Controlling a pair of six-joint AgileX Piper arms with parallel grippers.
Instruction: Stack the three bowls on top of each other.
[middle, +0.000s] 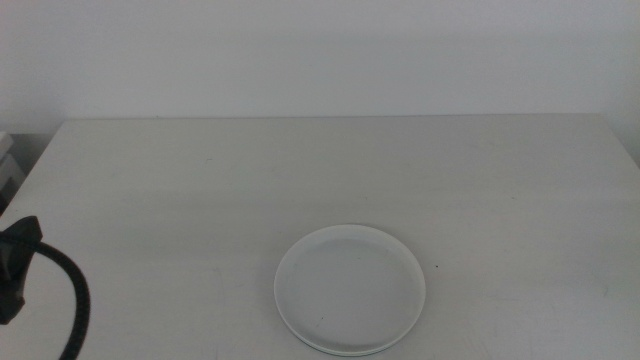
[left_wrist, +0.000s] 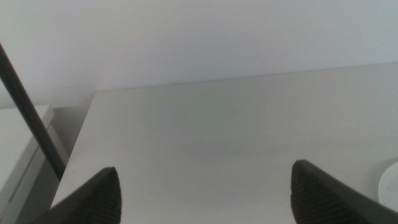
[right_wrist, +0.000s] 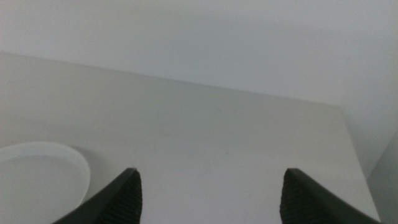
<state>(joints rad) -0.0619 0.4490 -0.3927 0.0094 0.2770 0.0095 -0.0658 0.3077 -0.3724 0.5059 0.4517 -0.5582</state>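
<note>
Both grippers stood with their jaws spread wide and nothing between them. In its own wrist view the left gripper (left_wrist: 205, 193) hung over bare white table (left_wrist: 236, 137), with only a sliver of the bowls' rim at the picture's edge. The right gripper (right_wrist: 208, 196) likewise hung over the table, the white bowl (right_wrist: 37, 180) lying near one of its jaws, apart from it. From the middle view, the white bowl (middle: 350, 288) sat on the table's near part, a second rim showing just beneath it; whether a third lay under could not be told. A dark cable (middle: 70, 300) curved at the left edge.
</note>
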